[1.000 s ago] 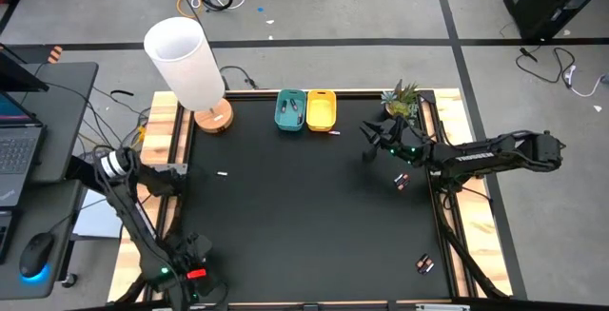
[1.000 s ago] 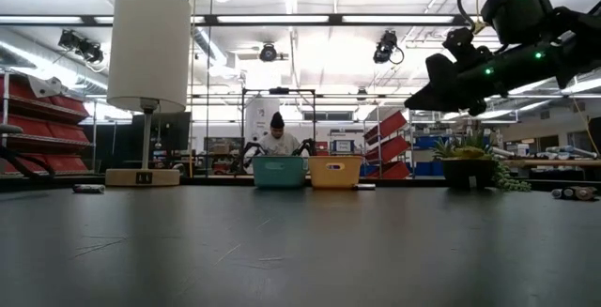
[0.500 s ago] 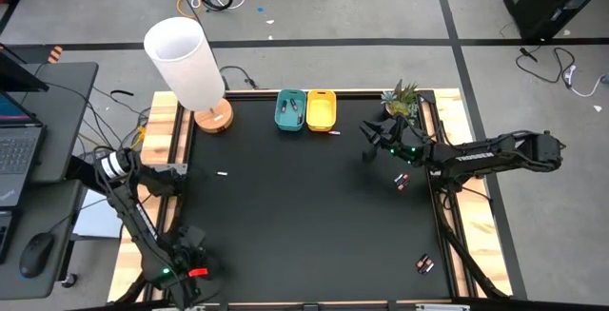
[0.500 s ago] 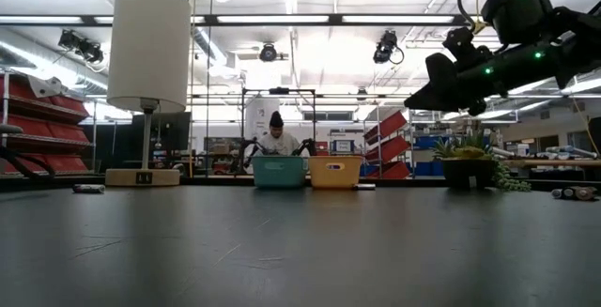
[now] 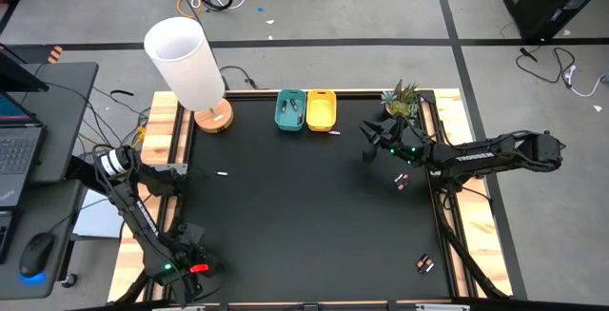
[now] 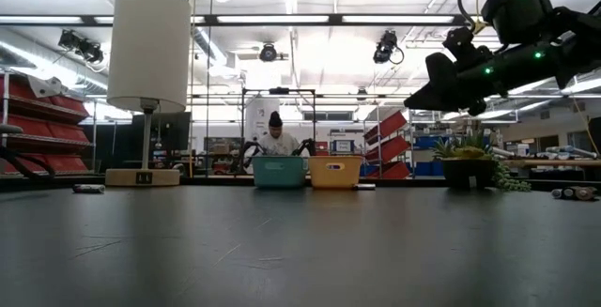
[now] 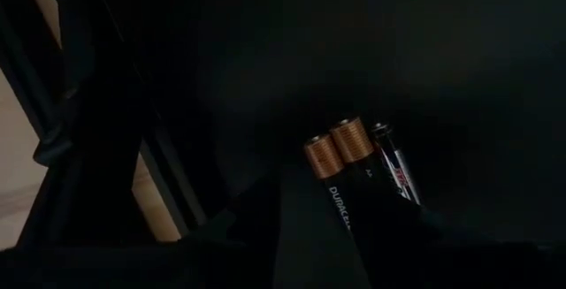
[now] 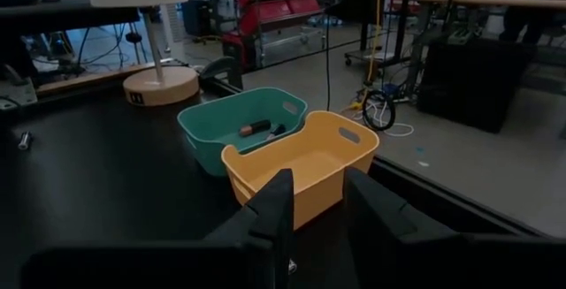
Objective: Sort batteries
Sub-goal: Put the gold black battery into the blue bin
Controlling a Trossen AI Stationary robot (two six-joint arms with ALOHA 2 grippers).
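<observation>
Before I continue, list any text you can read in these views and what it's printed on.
"DURACELL", partly cut off: on a black, copper-ended battery in the left wrist view.
White lettering on the right arm in the high view: too small to read.
Print on the thin battery beside it: too blurred.

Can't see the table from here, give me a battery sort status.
Left pincer low at table's near-left corner, over three batteries. Right pincer raised, empty, facing teal bin and yellow bin. Nothing in the way.
</observation>
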